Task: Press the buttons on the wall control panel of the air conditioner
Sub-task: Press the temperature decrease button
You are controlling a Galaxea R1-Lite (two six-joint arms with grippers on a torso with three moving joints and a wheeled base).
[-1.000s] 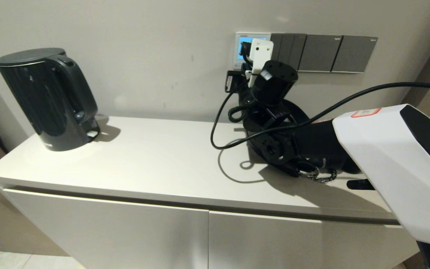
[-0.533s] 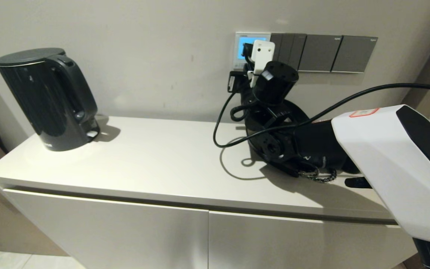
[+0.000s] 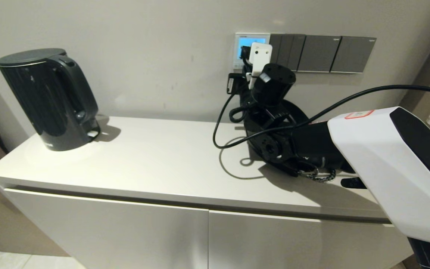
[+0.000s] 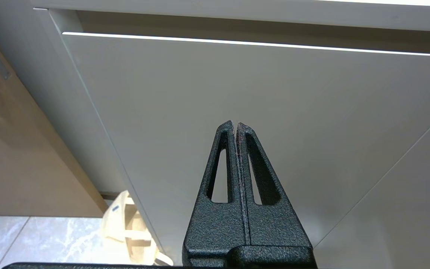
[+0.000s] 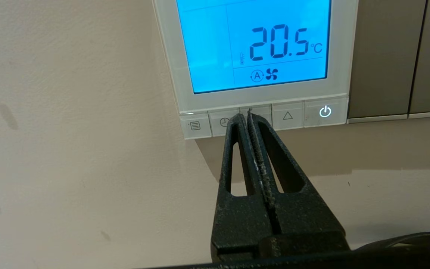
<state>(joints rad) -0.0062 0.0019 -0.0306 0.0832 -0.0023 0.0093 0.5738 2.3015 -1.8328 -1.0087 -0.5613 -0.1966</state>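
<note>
Two grippers: left gripper (image 4: 236,125) parked low by the white cabinet door (image 4: 259,97), jaws closed, empty. Right gripper (image 5: 245,114) reaches over the tabletop (image 3: 155,157), jaws closed, tips at the buttons (image 5: 287,116) under the glowing blue screen of the wall control panel (image 5: 340,56), beside grey switch plates (image 3: 317,52). Kettle (image 3: 49,97) far left.

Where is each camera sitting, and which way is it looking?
Head view: sits on the robot's head, looks forward and down at the white cabinet, kettle and wall; the right arm shows.
Left wrist view: sits behind the shut left gripper, parked low, facing the cabinet's door.
Right wrist view: sits behind the shut right gripper, facing the wall control panel; its tips are at the middle of the buttons.
Shared: head and right wrist views both show the glowing blue panel and grey switch plates.
</note>
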